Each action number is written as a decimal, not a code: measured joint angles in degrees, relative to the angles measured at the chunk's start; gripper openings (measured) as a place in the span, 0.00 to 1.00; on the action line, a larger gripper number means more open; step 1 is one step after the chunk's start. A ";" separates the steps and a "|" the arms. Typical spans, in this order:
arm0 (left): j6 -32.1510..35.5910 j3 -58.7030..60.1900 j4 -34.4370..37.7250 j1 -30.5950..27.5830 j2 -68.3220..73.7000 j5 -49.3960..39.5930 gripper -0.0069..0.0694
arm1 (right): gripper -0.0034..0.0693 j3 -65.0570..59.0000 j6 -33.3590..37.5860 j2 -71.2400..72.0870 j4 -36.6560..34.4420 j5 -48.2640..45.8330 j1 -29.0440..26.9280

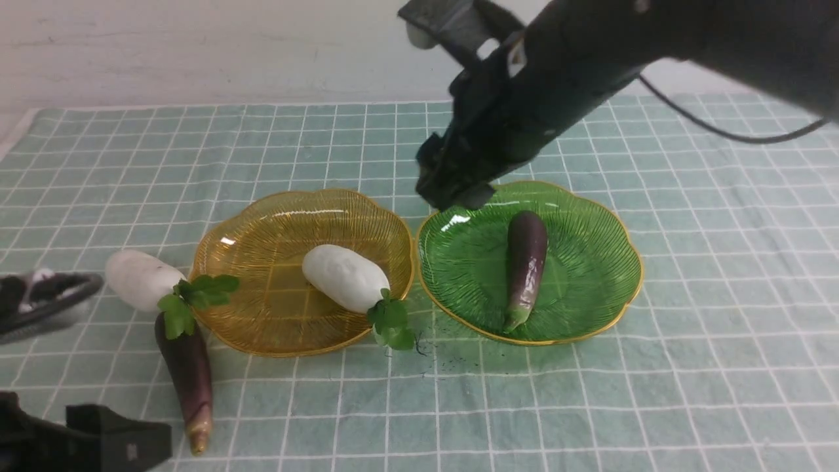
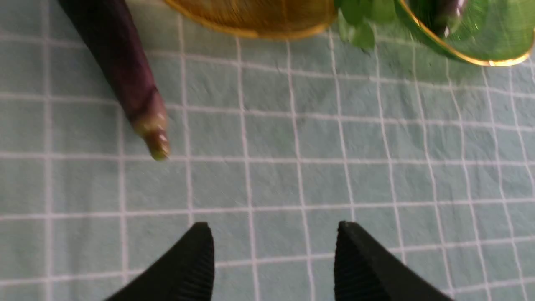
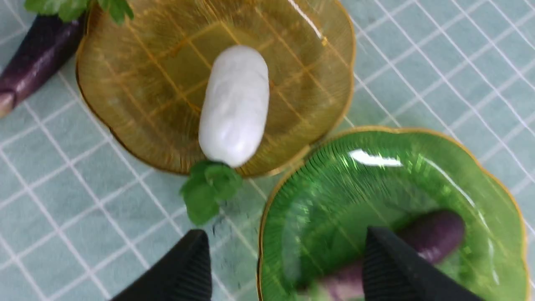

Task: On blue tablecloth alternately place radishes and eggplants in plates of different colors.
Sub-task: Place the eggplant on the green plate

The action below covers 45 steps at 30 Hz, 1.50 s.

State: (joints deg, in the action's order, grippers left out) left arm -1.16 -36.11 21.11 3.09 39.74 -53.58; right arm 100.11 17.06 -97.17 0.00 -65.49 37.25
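- Both spread, empty: left gripper (image 2: 271, 229), right gripper (image 3: 284, 240).
- Likely slick and firm: eggplant (image 1: 187, 370) on cloth (image 1: 590, 406); take hold mid-body, across the width.

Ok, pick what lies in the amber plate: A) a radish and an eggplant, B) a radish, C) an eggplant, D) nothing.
B: one white radish lies in the amber plate, leaves over its rim; the eggplant sits in the green plate.
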 joint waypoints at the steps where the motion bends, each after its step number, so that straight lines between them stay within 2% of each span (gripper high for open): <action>1: -0.28 -0.37 -0.48 0.00 0.09 -0.06 0.56 | 0.59 0.00 -0.39 0.37 0.33 -0.57 0.00; 2: -2.18 -2.43 -3.88 0.00 0.76 -0.24 0.57 | 0.51 0.00 -1.72 2.71 2.56 -3.89 0.00; 6: -7.21 -6.92 -10.77 0.00 4.66 -0.75 0.57 | 0.31 0.02 -5.61 6.83 8.47 -6.35 0.00; 9: -10.16 -8.77 -13.26 0.00 10.52 -1.06 0.58 | 0.15 -0.93 -8.80 9.40 11.51 -6.67 0.00; 12: -10.74 -8.83 -13.63 0.00 16.68 -0.06 0.58 | 0.06 -3.71 -10.40 12.34 11.79 -6.68 0.00; 21: -10.85 -9.01 -12.00 0.00 30.73 4.88 0.58 | 0.03 -22.23 -15.97 29.75 11.66 -6.86 0.00; 29: -10.27 -9.19 -9.84 0.00 37.38 9.03 0.58 | 0.03 -34.02 -19.20 37.74 11.63 -7.07 0.00; 40: -10.22 -10.45 -10.55 -0.27 40.77 11.32 0.58 | 0.03 -40.03 -19.42 39.89 11.20 -7.02 0.00; 45: -11.68 -18.25 -11.19 -3.12 40.77 11.53 0.58 | 0.03 -40.08 -19.47 39.89 10.85 -6.84 0.00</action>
State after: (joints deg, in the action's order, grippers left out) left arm -12.84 -54.36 9.92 -0.04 80.51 -42.06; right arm 60.03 -2.41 -57.28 10.85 -72.33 37.25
